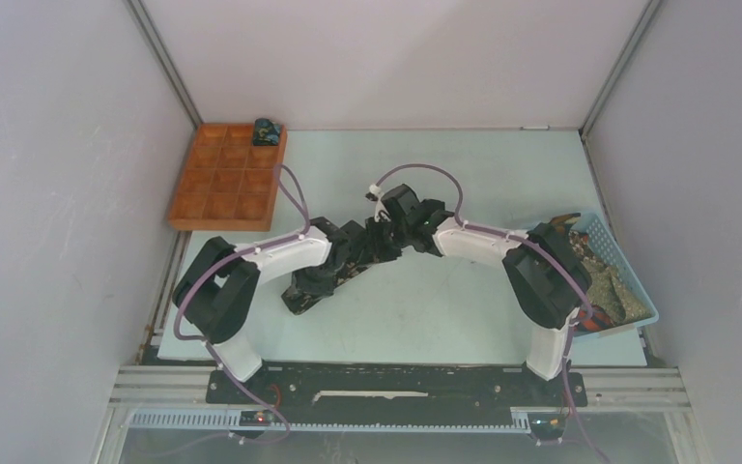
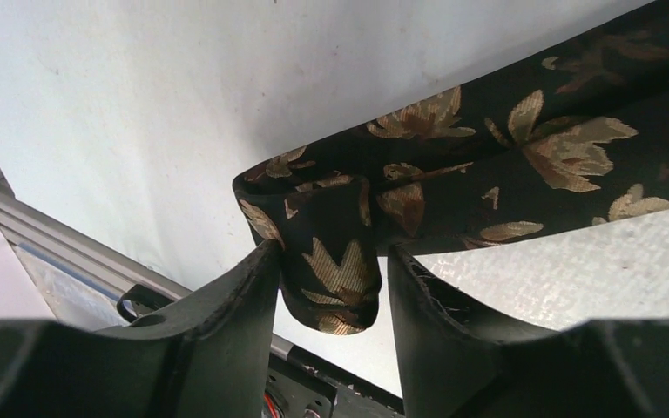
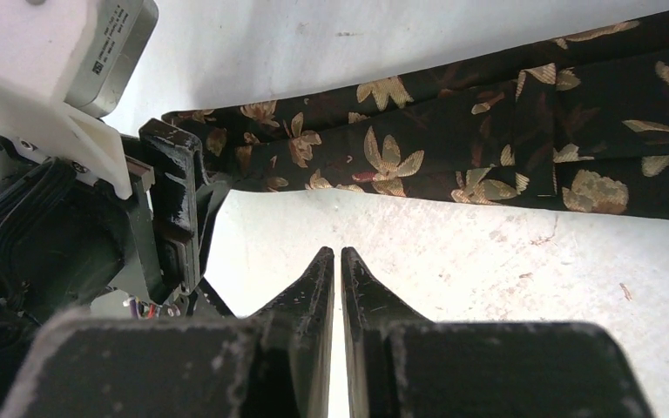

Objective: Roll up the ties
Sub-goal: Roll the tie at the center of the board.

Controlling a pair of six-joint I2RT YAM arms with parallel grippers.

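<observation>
A black tie with a tan leaf pattern (image 1: pixel 301 298) lies diagonally on the table under both wrists. In the left wrist view its end (image 2: pixel 335 279) is folded into a rounded loop between my left gripper's fingers (image 2: pixel 248 292). The loop touches one finger, and a thin gap shows at the other. My left gripper (image 1: pixel 317 278) (image 2: pixel 331 300) is open around that loop. My right gripper (image 1: pixel 382 237) (image 3: pixel 338 254) is shut and empty, with its tips just short of the flat tie (image 3: pixel 453 148). A rolled tie (image 1: pixel 268 130) sits in the far right corner compartment of the orange tray (image 1: pixel 214 208).
A blue mesh basket (image 1: pixel 638 290) at the right edge holds several loose patterned ties (image 1: pixel 607 285). The orange tray stands at the far left. The left arm's wrist (image 3: pixel 96 218) is close beside my right gripper. The table's front rail (image 2: pixel 43 235) shows past the tie end.
</observation>
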